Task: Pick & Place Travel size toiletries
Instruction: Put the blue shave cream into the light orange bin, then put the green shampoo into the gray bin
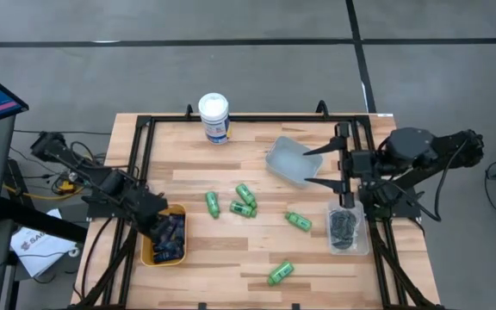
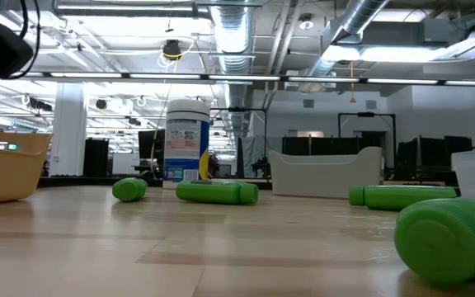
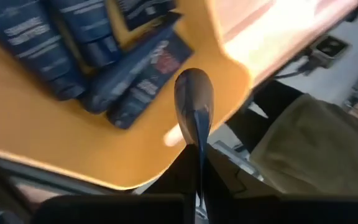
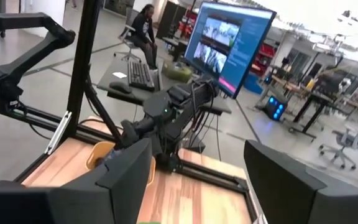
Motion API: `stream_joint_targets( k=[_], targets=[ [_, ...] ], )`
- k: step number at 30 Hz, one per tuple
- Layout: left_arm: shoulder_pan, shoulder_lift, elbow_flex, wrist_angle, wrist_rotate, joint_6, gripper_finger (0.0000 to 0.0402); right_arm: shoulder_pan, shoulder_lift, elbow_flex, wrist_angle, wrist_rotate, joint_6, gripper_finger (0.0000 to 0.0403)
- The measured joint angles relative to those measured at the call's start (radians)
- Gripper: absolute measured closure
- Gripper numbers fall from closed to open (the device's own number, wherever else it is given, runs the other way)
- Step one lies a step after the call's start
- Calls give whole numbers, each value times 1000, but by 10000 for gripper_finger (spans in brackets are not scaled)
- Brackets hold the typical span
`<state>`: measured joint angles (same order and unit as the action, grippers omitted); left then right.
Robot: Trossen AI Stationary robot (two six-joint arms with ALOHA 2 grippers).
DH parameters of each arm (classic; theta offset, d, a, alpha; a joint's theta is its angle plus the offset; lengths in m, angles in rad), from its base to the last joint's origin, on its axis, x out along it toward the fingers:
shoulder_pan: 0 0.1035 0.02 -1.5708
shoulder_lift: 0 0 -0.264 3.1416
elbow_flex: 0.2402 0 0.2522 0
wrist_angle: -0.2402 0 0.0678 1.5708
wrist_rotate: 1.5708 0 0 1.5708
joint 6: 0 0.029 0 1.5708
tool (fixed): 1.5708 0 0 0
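Tubes (image 3: 73, 56) navy, white lettering unreadable; left gripper (image 3: 194, 99) jaws together, right gripper (image 1: 327, 165) jaws apart

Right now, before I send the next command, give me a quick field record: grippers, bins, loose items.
left gripper: shut, over the yellow bin
right gripper: open, empty, by the empty clear tray
yellow bin: holds navy tubes
clear bin: holds dark grey tins
green bottles: five loose on the table
white canister: upright at the far edge
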<state>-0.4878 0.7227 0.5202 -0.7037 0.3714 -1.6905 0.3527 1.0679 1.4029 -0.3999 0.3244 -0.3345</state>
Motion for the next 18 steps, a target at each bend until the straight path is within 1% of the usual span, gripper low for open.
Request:
stream_joint_targets(
  k=[5,7,10,13,18],
  targets=[
    [-6,0,-15,-13,0,-31,395,-14,0,0,-48,-1,61,154],
    [-6,0,-15,-12,-9,-36,393,-20,0,0,-87,-1,116,154],
    [-6,0,-15,-13,-15,-37,382,-39,0,0,-168,-1,243,153],
    [-6,0,-15,-13,-17,-36,354,-58,0,0,-289,0,359,153],
    [-6,0,-15,-14,-24,35,287,-68,23,0,-465,1,511,153]
  ],
)
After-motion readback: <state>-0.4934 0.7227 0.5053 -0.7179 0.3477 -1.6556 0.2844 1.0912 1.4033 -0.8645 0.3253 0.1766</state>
